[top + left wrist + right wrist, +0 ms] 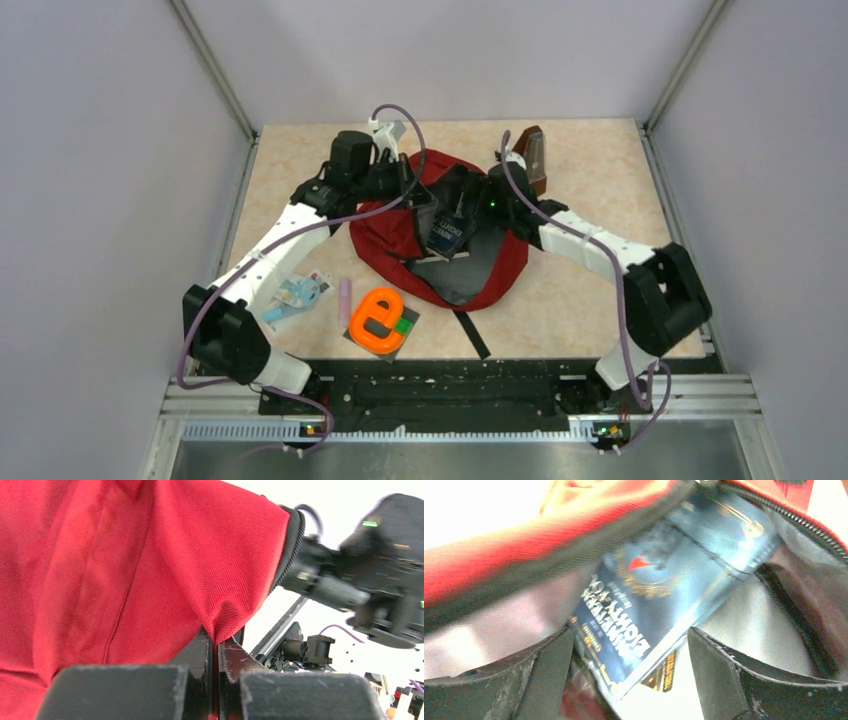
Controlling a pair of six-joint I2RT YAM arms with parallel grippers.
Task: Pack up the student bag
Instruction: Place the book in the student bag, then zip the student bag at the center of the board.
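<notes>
The dark red student bag point(392, 238) lies mid-table with its mouth open, grey lining showing. My left gripper point(414, 196) is shut on a fold of the bag's red fabric point(150, 570) at the upper rim; in the left wrist view the cloth is pinched between the fingertips point(218, 647). My right gripper point(470, 212) is open at the bag's mouth. A dark blue book point(449, 234) lies partly inside the bag. In the right wrist view the book point(659, 590) sits between the spread fingers point(549, 670), over the grey lining point(744, 620).
A brown metronome point(533, 158) stands behind the bag at the right. An orange e-shaped item point(378, 320), a pink tube point(345, 298) and a blue-and-white packet point(298, 294) lie near the front left. A black strap point(474, 335) trails toward the front edge.
</notes>
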